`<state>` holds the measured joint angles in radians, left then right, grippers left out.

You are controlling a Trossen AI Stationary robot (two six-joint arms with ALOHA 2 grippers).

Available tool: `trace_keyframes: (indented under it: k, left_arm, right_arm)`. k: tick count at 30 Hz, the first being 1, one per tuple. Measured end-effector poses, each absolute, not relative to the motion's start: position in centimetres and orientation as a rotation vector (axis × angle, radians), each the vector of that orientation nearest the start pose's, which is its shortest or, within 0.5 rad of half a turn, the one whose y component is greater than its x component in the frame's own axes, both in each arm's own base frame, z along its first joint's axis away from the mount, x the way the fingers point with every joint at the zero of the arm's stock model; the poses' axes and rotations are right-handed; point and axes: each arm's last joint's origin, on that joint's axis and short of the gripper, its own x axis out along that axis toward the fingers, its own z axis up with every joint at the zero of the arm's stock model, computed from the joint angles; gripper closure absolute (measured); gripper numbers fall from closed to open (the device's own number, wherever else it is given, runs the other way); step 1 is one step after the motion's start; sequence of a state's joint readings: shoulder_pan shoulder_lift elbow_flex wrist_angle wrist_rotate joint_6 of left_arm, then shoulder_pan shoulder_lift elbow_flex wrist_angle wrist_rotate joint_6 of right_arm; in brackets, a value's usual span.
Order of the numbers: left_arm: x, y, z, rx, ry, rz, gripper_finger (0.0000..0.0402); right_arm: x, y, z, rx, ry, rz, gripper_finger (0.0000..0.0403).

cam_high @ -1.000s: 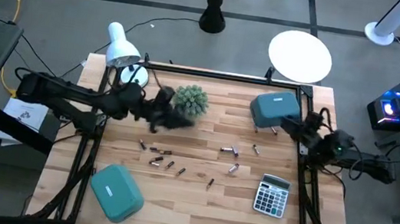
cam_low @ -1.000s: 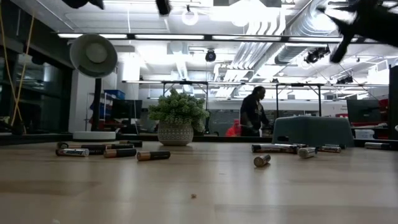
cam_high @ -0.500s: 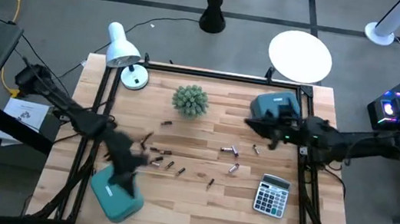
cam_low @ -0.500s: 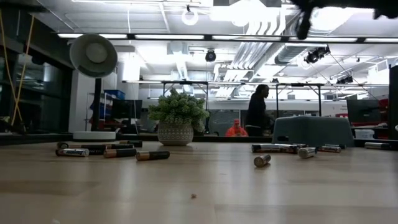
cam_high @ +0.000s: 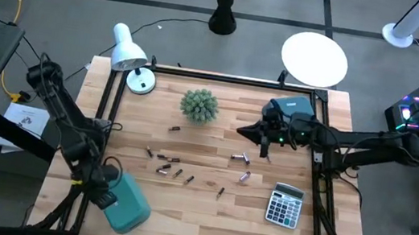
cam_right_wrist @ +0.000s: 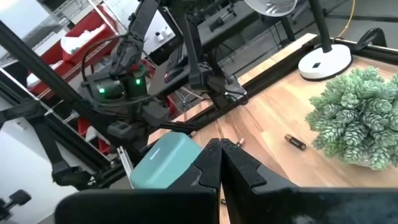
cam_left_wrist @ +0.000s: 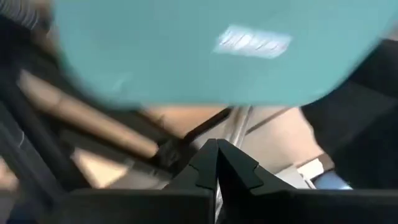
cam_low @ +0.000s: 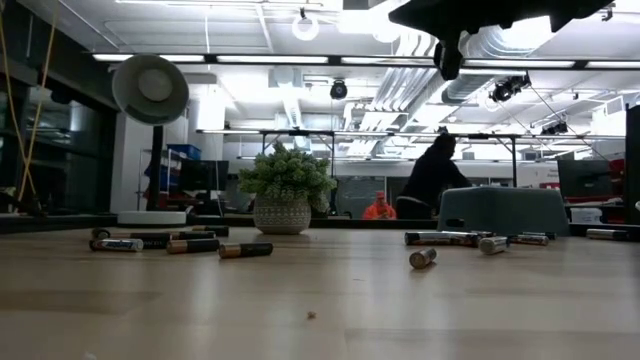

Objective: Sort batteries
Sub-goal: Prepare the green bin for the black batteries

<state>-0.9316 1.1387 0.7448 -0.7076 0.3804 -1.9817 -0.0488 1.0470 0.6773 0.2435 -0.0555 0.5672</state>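
Note:
Several small batteries lie scattered on the wooden table: a cluster [cam_high: 164,163] left of middle, a few [cam_high: 241,159] right of middle, one alone [cam_high: 175,129] near the plant. The low view shows them lying on their sides [cam_low: 170,242] [cam_low: 421,258]. My left gripper [cam_high: 104,194] [cam_left_wrist: 216,149] is shut, low at the near-left corner, beside the left edge of a teal tray [cam_high: 128,205] [cam_left_wrist: 211,50]. My right gripper [cam_high: 244,130] [cam_right_wrist: 219,145] is shut and held high over the table's right half, pointing toward the left.
A second teal tray [cam_high: 288,112] sits at the far right, under my right arm. A potted plant [cam_high: 200,105] [cam_right_wrist: 354,118] and a white desk lamp [cam_high: 130,52] stand at the far side, and a grey calculator [cam_high: 285,204] lies near right. A person moves in the room behind [cam_low: 432,180].
My left arm has swung from beside the plant across the table's left half, toward the near edge, ending low at the near teal tray's left edge. My right arm has reached from the right edge out toward the table's middle, staying high.

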Motion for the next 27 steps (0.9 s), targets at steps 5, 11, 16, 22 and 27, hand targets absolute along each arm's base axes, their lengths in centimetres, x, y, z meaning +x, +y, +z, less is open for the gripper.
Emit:
trace_keyframes:
  k: [5, 11, 16, 22, 27]
  left_arm:
    - [10.5, -18.1, 21.2, -1.240, 1.822, 0.487, 0.0402]
    - [11.0, -19.0, 19.6, -1.268, 1.778, 0.674, 0.0401]
    - [13.4, -18.7, 18.2, -1.248, 1.558, 0.642, 0.0402]
    - [17.3, -16.2, 16.7, -1.130, 1.416, 0.604, 0.0401]
    - [21.0, -12.8, 15.4, -1.022, 1.369, 0.520, 0.0401]
  right_arm:
    - [23.2, -1.5, 28.9, 0.562, 0.120, -0.021, 0.0403]
    - [23.2, -1.8, 28.9, 0.551, 0.121, -0.035, 0.0403]
    - [23.1, -1.8, 28.8, 0.565, 0.127, -0.013, 0.0403]
    - [23.0, -1.2, 28.1, 0.674, 0.239, 0.062, 0.0403]
    - [23.0, 0.4, 26.3, 0.739, 0.429, 0.073, 0.0403]
